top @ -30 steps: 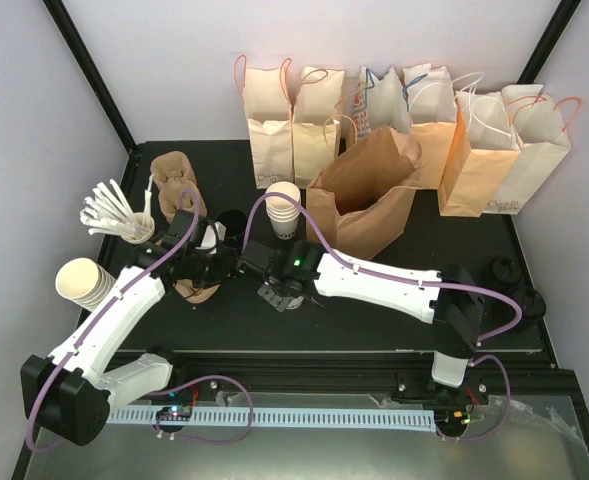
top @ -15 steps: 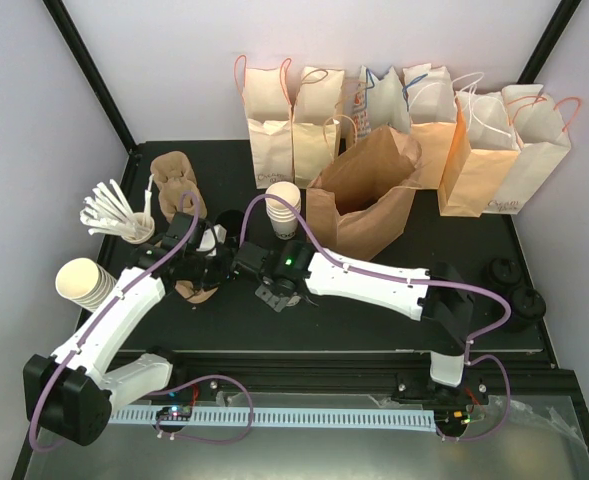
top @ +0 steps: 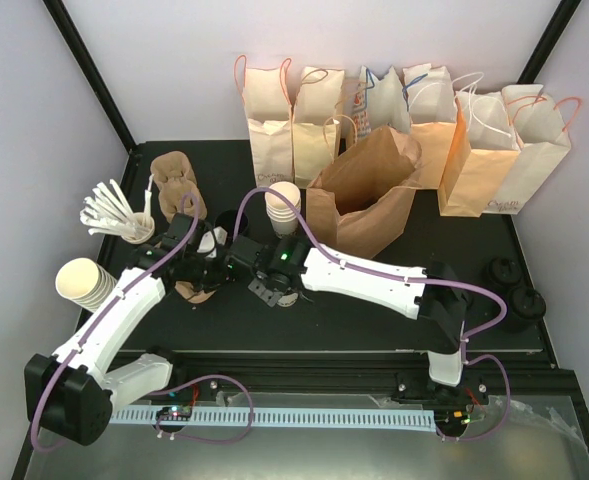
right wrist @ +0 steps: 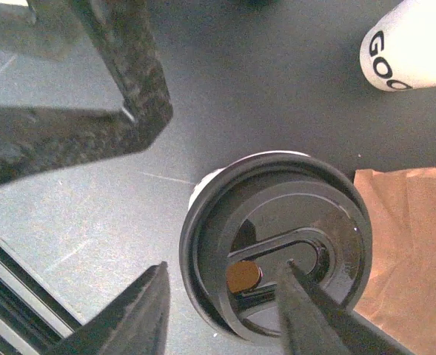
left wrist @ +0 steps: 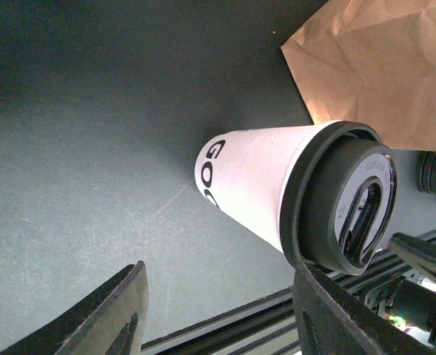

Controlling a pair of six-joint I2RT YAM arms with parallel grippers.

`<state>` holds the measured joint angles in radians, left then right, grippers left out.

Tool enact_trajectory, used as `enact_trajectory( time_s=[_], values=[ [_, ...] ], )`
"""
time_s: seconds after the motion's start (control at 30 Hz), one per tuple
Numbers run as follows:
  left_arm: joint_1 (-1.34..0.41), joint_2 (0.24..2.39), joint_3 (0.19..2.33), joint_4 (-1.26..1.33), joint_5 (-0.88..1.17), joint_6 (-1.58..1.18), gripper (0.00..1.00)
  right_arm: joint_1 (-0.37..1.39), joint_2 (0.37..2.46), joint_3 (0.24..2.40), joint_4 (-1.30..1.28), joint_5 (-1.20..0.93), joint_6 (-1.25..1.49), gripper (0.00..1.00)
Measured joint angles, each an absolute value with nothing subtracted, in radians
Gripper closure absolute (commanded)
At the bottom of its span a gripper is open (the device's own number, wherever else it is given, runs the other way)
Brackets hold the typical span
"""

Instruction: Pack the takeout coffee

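Observation:
The takeout coffee [right wrist: 277,248], a white paper cup [left wrist: 251,181] with a black lid [left wrist: 347,200], stands upright on the dark table. My right gripper [right wrist: 225,314] hangs open right above it; one fingertip [right wrist: 310,296] lies over the lid's top, the other is off to its left side. My left gripper [left wrist: 218,318] is open beside the cup, its right finger [left wrist: 336,310] at the lid's rim and its left finger well apart from the cup. In the top view both grippers [top: 219,264] meet left of centre and hide most of the cup.
An open brown paper bag [top: 366,200] stands just right of the grippers, with a row of paper bags [top: 414,120] behind it. A stack of white cups [top: 282,210] is close by. White cutlery [top: 114,212], another cup stack [top: 82,282] and black lids [top: 516,285] sit at the sides.
My right gripper has slid left toward the left gripper and its jaws have spread apart over the lid. The left arm has stayed put.

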<state>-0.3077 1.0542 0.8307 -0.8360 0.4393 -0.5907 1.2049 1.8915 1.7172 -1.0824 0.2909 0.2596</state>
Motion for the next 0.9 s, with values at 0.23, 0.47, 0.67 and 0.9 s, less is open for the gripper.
enact_trajectory(
  time_s=[0.23, 0.47, 0.67, 0.9],
  values=[
    [-0.307, 1.089, 0.826, -0.805, 0.492, -0.588, 0.46, 1.189, 1.87, 1.745, -1.086, 0.271, 0.278, 0.27],
    [-0.307, 1.156, 0.817, -0.729, 0.574, -0.596, 0.49, 1.093, 1.814, 1.746, -1.088, 0.207, 0.353, 0.1],
    [-0.302, 1.216, 0.809, -0.678, 0.622, -0.605, 0.52, 1.078, 1.819, 1.724, -1.097, 0.167, 0.384, 0.04],
    [-0.301, 1.254, 0.809, -0.648, 0.649, -0.605, 0.54, 1.077, 1.866, 1.724, -1.101, 0.144, 0.392, 0.03]
  ],
)
